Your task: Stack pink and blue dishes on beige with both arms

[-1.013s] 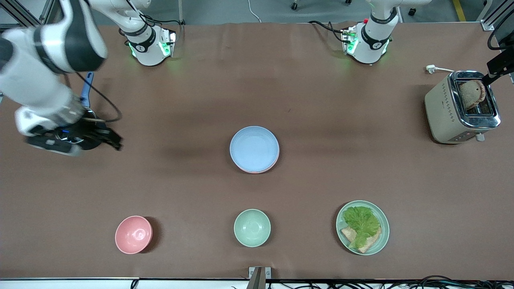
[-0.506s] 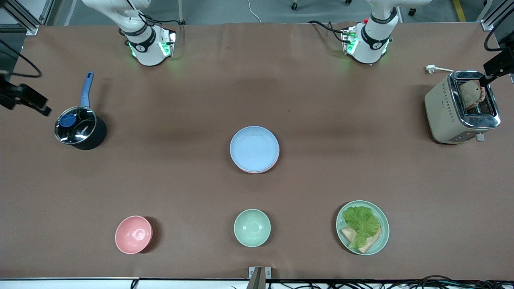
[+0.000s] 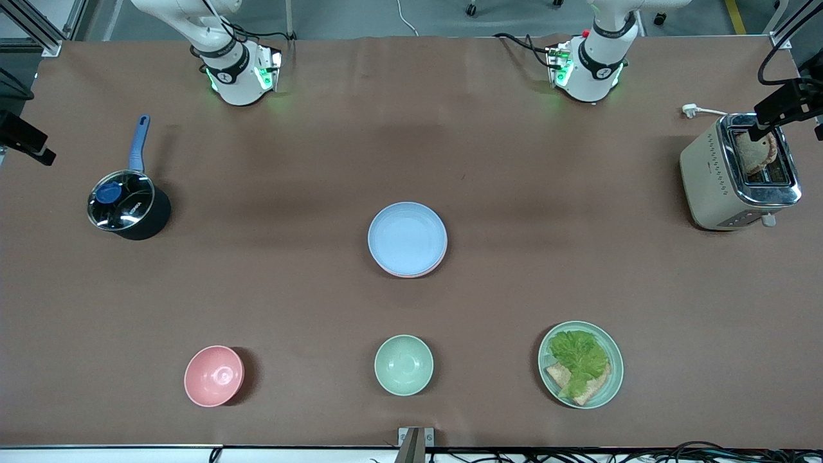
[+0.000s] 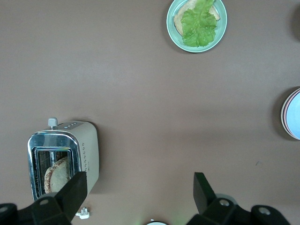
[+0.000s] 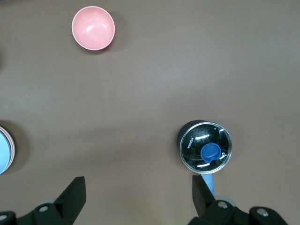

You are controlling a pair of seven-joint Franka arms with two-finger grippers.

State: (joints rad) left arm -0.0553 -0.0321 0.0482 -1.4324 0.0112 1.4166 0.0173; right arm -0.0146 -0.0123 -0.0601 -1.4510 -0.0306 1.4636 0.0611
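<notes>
The light blue plate (image 3: 407,236) lies on top of a stack at the table's middle, and the pink plate (image 3: 427,272) shows only as a thin rim under it. The beige plate is hidden. The blue plate (image 4: 295,118) cuts the edge of the left wrist view, and the same blue plate (image 5: 2,158) also cuts the edge of the right wrist view. My left gripper (image 3: 779,108) hangs open high over the toaster's end, and in its own view the left gripper (image 4: 139,186) holds nothing. My right gripper (image 3: 29,140) hangs open at the right arm's end of the table, and the right gripper (image 5: 138,188) is likewise bare.
A beige toaster (image 3: 739,172) with bread stands at the left arm's end. A black lidded pot (image 3: 127,206) with a blue handle stands at the right arm's end. Nearer the front camera stand a pink bowl (image 3: 213,375), a mint bowl (image 3: 404,364) and a mint plate (image 3: 614,379) with lettuce and bread.
The right arm has swung up and away from over the pot to the table's end, uncovering the pot. The left gripper has shifted slightly over the toaster. The plates have not moved.
</notes>
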